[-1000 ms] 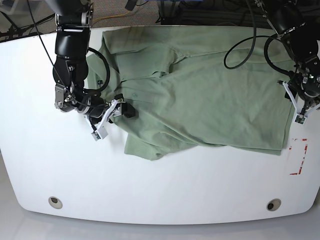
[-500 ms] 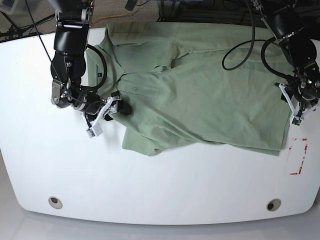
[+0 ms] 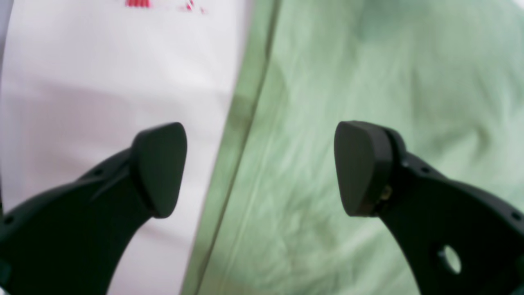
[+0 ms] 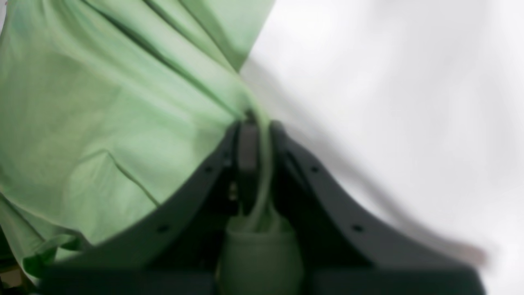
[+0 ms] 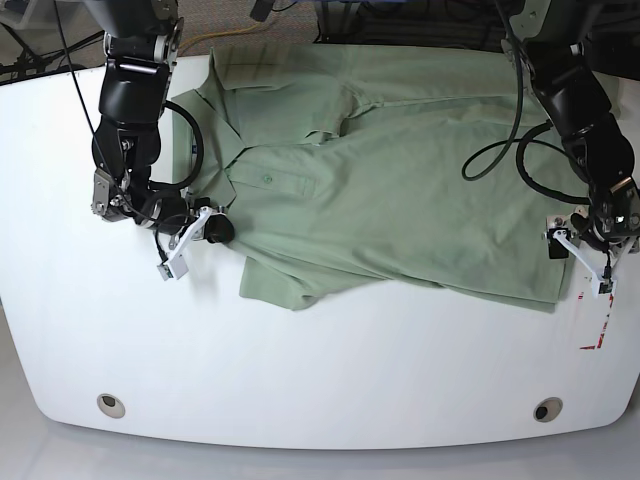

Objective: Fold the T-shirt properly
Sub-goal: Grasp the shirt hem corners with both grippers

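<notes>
The pale green T-shirt [image 5: 400, 200] lies spread across the white table [image 5: 330, 370], collar to the left and hem to the right. In the base view my right gripper [image 5: 212, 232] sits at the shirt's left edge below the collar. The right wrist view shows that gripper [image 4: 254, 127] closing on a fold of the T-shirt [image 4: 102, 102]. My left gripper [image 5: 583, 262] hovers at the hem's lower right corner. In the left wrist view it [image 3: 262, 168] is open, straddling the hem edge of the T-shirt [image 3: 368, 61] with nothing held.
Red tape marks [image 5: 598, 320] lie on the table just right of the hem, also seen as red marks [image 3: 139, 3] in the left wrist view. Two round holes [image 5: 111, 404] [image 5: 546, 409] sit near the front edge. Black cables [image 5: 500, 150] loop over the shirt's right side.
My right gripper has nearly closed on the shirt's left edge. My left gripper has opened wide and moved down along the hem toward its lower corner.
</notes>
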You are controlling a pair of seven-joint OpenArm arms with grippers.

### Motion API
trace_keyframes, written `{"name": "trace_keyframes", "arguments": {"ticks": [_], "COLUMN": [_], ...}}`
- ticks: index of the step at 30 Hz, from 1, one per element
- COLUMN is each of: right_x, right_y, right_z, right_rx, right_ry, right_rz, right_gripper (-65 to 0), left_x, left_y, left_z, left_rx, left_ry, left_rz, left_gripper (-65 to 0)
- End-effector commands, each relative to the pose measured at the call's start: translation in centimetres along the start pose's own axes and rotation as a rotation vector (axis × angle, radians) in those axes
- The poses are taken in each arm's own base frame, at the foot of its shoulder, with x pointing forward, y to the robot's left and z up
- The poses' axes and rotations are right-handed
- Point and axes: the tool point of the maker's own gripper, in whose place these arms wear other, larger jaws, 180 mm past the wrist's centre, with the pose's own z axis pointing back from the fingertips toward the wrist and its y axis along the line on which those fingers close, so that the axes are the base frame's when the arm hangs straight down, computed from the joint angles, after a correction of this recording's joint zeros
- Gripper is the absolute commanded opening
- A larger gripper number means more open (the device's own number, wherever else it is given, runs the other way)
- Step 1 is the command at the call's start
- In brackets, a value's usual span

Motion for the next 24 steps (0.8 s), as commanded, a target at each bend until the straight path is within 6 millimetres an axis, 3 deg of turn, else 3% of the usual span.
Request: {"name": "trace_keyframes", "arguments": {"ticks": [1,15,24], "right_x": [1.8,1.4,1.5], "right_y": [0.2,0.3,0.4], "right_z": [0.4,0.2,0.2], "right_rx": [0.002,0.006,0.008], "right_ry": [-0.036,-0.027,-0.030], "right_rz": [0.034,0.035,0.034], "right_gripper": [-65.0,-65.0,-65.0], "left_x": [2.1,2.5,0.8], "left_y": [1.2,3.9,-1.2], "left_z": [-0.1,-4.3,-6.2], "left_rx": [0.018,0.000,-0.239], "left_ry": [-0.056,-0.066,0.011], "left_rz": [0.012,0.155,0.090], "left_gripper": [-11.4,-11.0,-11.1]}}
